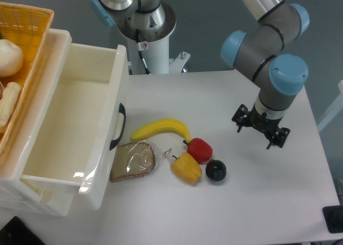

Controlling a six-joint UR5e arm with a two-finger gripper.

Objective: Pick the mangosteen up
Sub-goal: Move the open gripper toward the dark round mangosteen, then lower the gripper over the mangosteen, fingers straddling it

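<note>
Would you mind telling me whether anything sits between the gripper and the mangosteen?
Nothing visible does. The gripper is up and to the right of the mangosteen, with bare table between them. The red pepper is on the mangosteen's far side.

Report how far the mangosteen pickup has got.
Done: nothing by way of a grasp; the mangosteen sits on the table, touching or nearly touching the red pepper. In hand: the hand is empty, fingers spread, up and to the right of the fruit with bare table between. Left: move over the mangosteen, descend, close, lift.
</note>
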